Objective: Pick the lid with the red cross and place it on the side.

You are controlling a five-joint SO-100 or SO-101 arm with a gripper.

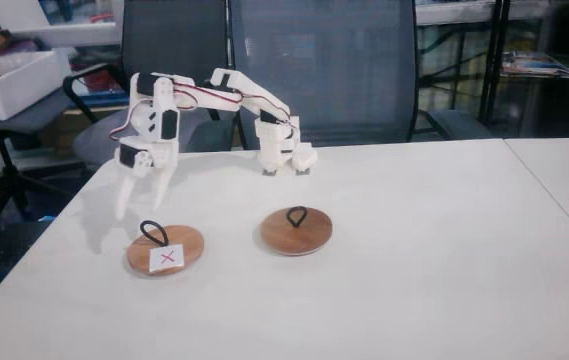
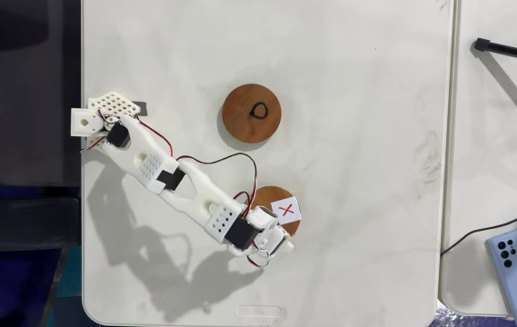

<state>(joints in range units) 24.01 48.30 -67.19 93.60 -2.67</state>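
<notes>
While hovering spread over the round brown wooden lid with the red cross (image 1: 166, 249), jaws (image 1: 140, 197) are needing centring | pinch black loop handle (image 1: 153, 233) | avoid plain wooden disc (image 1: 296, 231).

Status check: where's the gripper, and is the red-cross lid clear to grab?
Gripper open, hanging above the lid's handle. Red-cross lid flat on table, untouched. Plain lid sits apart, not in the way.
</notes>
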